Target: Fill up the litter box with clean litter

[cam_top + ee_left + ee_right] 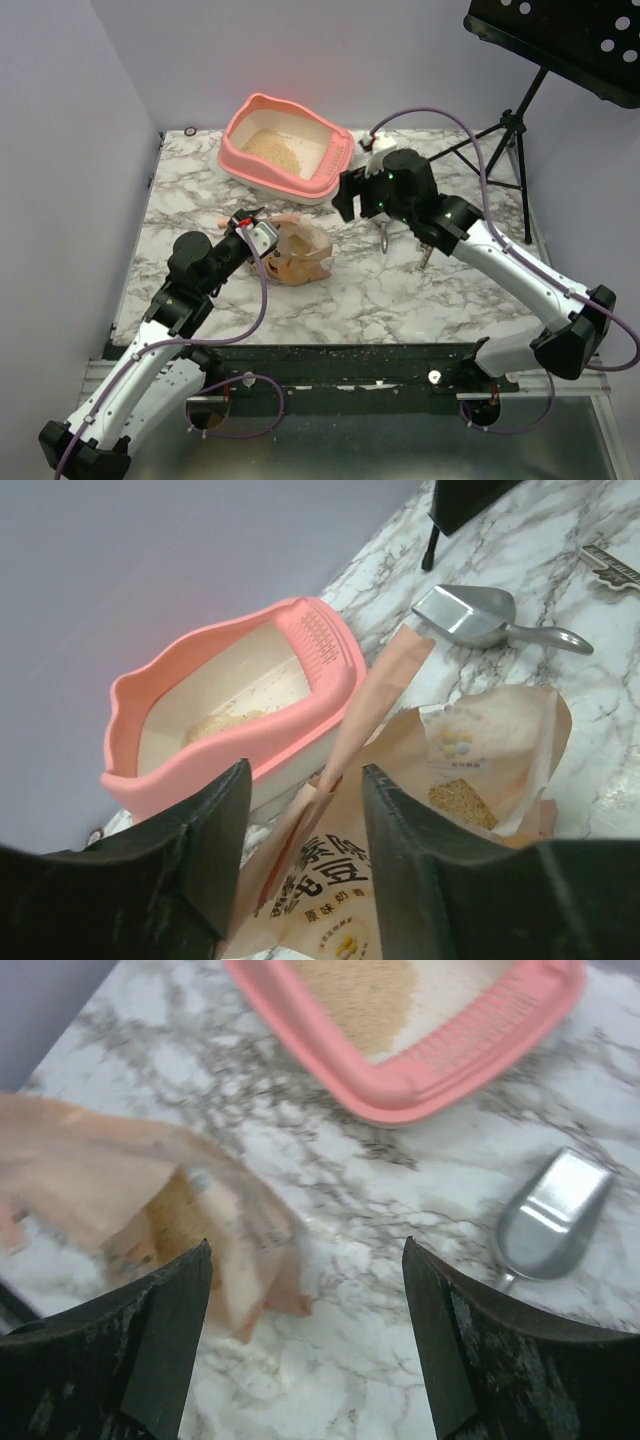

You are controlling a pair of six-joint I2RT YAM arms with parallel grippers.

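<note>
The salmon-pink litter box [240,150] stands at the back of the marble table, with a patch of beige clean litter [272,148] on its cream floor. A peach litter bag [302,252] lies open in front of it, granules [462,805] showing through its window. My left gripper [243,222] sits at the bag's left end. Its fingers [215,840] stand apart, and the bag's upright top edge [345,750] rises loose between them. My right gripper [305,1300] hovers open over bare marble, between the bag [150,1210] and a metal scoop [555,1215].
The scoop [480,615] lies on the table right of the box [230,720]. A black music stand [560,40] on tripod legs [500,135] stands at the back right. Purple walls close the left and back. Pale marks dot the black front rail [350,352].
</note>
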